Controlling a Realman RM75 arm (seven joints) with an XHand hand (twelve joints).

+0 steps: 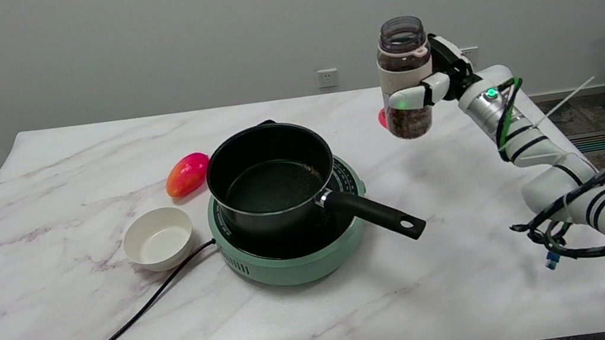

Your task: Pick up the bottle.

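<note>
Your right hand is gripping the bottle, fingers wrapping its middle, and is holding it upright in the air above the table's far right side. No writing is showing on the bottle; its pale band is reading as blank from here, and dark contents are filling it. A red thing behind the bottle is mostly hiding, too little showing to name. The pot is sitting on the green cooker, whose dial markings are too small to read.
</note>
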